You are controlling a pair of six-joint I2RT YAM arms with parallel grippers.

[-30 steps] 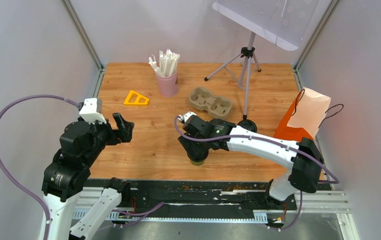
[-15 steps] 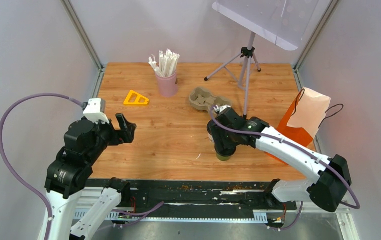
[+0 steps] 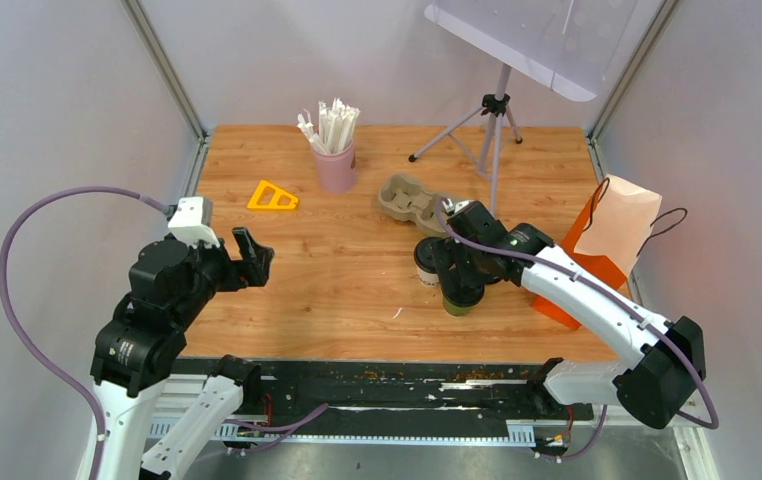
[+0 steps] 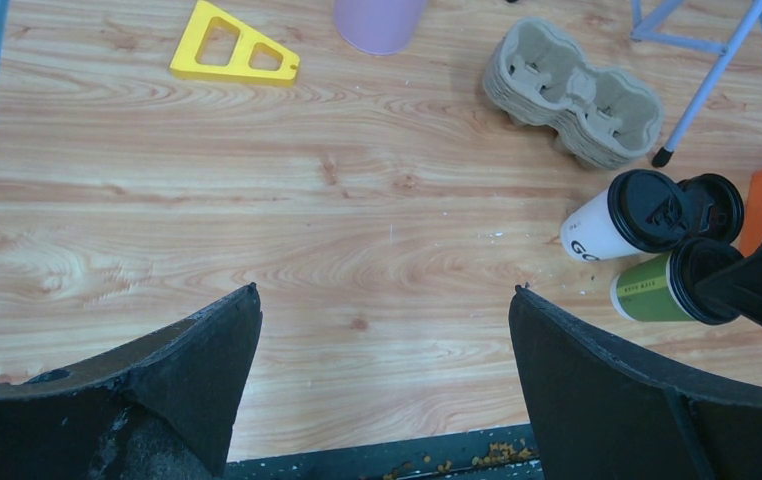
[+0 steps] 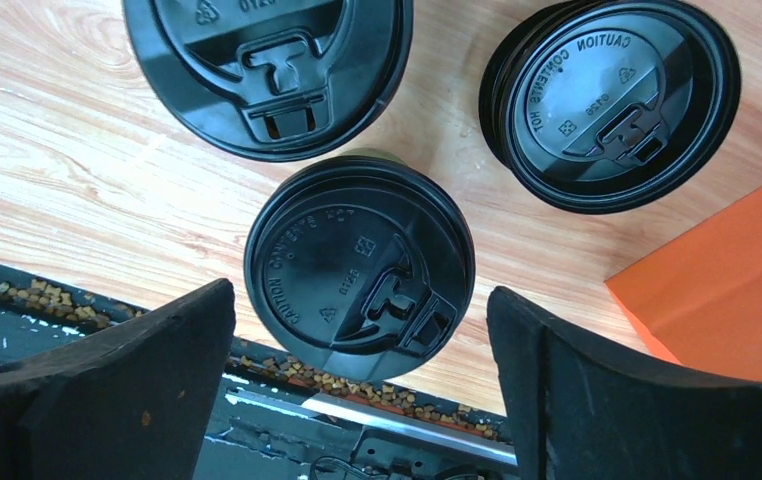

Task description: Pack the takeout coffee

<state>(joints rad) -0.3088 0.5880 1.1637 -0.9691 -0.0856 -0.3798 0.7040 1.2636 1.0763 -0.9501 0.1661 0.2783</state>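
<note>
Well, grn cup (image 4: 647, 292) lid (image 5: 359, 265) reads "CONTENTS HOT".

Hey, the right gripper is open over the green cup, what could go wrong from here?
One: the whitish paper cup with a black lid stands right beside the olive-green paper cup, so the open right gripper could bump it over while gripping or lifting. Two: the bare black round plastic lid lies close by and resembles a capped cup from above; it might get grabbed instead.
</note>
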